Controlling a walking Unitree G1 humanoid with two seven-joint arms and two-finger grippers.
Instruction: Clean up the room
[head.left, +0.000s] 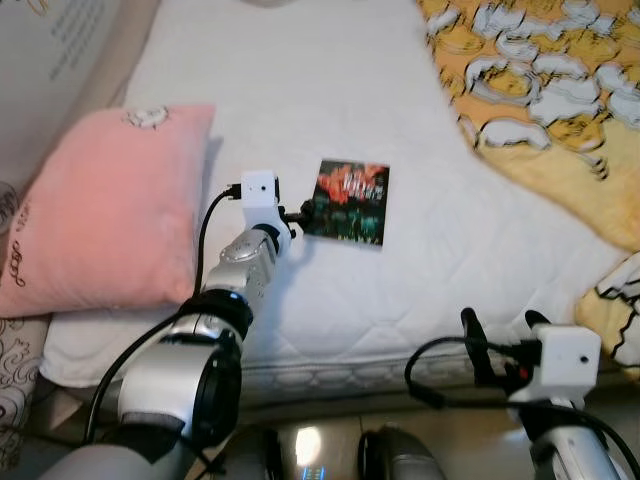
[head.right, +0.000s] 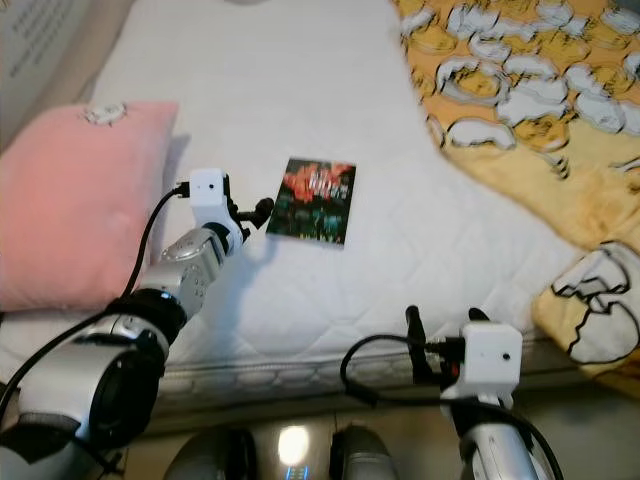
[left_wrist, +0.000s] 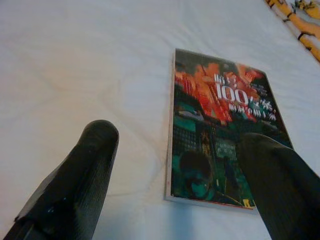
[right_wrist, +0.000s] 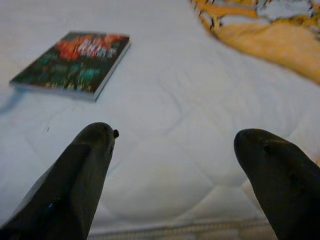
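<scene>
The book, a thin rectangular paperback with a glossy red-and-teal cover, is lying flat on the quilted white mattress. My left gripper is reaching its near edge, fingers spread wide. A soft pink pillow is sitting left of the book, a rumpled yellow patterned blanket to its right. My right gripper is hovering open nearer than the book, at the mattress edge.

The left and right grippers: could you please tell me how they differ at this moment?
The left gripper reaches out over the white mattress to the book; the right gripper hangs back at the mattress's near edge, apart from the book. Both have their jaws open and hold nothing.
</scene>
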